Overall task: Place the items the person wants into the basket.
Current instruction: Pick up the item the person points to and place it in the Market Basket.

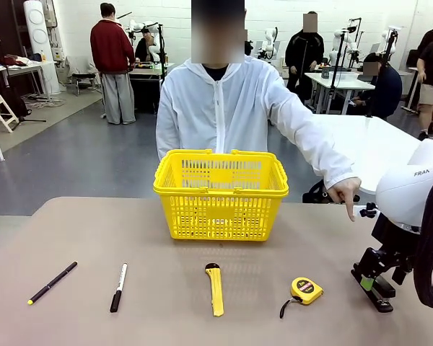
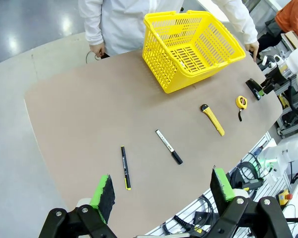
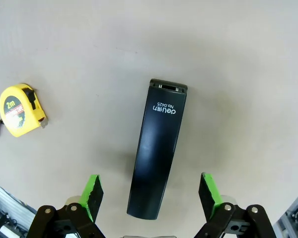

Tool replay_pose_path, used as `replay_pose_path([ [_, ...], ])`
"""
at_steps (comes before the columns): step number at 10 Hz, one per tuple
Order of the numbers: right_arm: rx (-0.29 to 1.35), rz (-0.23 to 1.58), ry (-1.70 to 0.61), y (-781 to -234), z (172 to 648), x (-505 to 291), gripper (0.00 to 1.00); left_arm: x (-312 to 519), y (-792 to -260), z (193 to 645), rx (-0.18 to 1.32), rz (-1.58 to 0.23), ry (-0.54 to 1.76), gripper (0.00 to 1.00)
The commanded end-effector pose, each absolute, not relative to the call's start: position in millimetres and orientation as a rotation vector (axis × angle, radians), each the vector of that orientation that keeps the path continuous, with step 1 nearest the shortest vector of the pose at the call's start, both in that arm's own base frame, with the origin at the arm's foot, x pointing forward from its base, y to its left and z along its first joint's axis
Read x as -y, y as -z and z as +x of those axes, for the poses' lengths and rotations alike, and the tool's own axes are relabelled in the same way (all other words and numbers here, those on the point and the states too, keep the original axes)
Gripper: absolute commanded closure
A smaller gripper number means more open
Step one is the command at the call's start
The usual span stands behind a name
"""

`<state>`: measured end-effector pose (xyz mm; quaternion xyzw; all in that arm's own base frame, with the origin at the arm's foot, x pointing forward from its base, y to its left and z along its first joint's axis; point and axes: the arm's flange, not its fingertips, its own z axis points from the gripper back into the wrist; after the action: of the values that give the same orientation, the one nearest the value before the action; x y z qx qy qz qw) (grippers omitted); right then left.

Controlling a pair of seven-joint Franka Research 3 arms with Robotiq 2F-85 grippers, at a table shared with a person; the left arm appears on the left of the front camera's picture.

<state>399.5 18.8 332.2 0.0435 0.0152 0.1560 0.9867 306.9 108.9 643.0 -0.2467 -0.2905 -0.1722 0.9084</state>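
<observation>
The right gripper [image 3: 150, 178] is spread wide, nothing held, and the stapler [image 3: 159, 148] is seen lying lengthwise in the gap, clear of both green pads. "deli No. 0425" can be read on its black top, upside down from the wrist. "2m" is printed on the tape measure [image 3: 17, 110], which is well apart from the stapler, with bare table [image 1: 130, 238] all round it. So plenty of room there.

The person's hand [image 1: 344, 193] is held over the far right edge with one finger pointed down, just beyond the right arm [image 1: 411, 187], where "FRA" is readable on the shell.

Counted along the near side: one pen [image 1: 53, 282], one marker [image 1: 118, 287], one knife [image 1: 215, 288], one tape measure, one stapler. All are spaced apart, none touching.

One basket [image 1: 221, 209] is set at the far middle, in front of the person [image 1: 224, 108], both handles folded down. A wide bare strip is left between it and the row.

The left gripper [image 2: 162, 173] is also held wide with nothing in it, high over the table's left end.
</observation>
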Motion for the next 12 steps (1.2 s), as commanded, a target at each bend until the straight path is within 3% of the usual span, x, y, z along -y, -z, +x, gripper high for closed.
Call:
replay_pose_path([
  [1,-0.061,0.065,-0.309,-327.6,405.3,-15.7,0.00,-109.3,-644.4,306.3,0.600,-0.516,0.361,0.00],
  [2,-0.078,0.073,-0.321,-326.4,404.0,-15.8,0.58,-109.3,-644.4,306.3,0.600,-0.516,0.361,0.00],
  [3,-0.075,0.073,-0.328,-328.1,403.3,-16.8,0.59,-109.3,-644.4,306.3,0.600,-0.516,0.361,0.00],
  [4,-0.073,0.073,-0.330,-328.8,404.0,-17.7,1.00,-109.3,-644.4,306.3,0.600,-0.516,0.361,0.00],
  [5,-0.075,0.071,-0.331,-336.1,401.8,-16.5,0.65,-109.3,-644.4,306.3,0.600,-0.516,0.361,0.00],
  [6,-0.077,0.069,-0.328,-336.4,401.5,-16.0,1.00,-109.3,-644.4,306.3,0.600,-0.516,0.361,0.00],
  [12,-0.075,0.074,-0.291,-342.8,401.4,-12.7,1.00,-109.3,-644.4,306.3,0.600,-0.516,0.361,0.00],
])
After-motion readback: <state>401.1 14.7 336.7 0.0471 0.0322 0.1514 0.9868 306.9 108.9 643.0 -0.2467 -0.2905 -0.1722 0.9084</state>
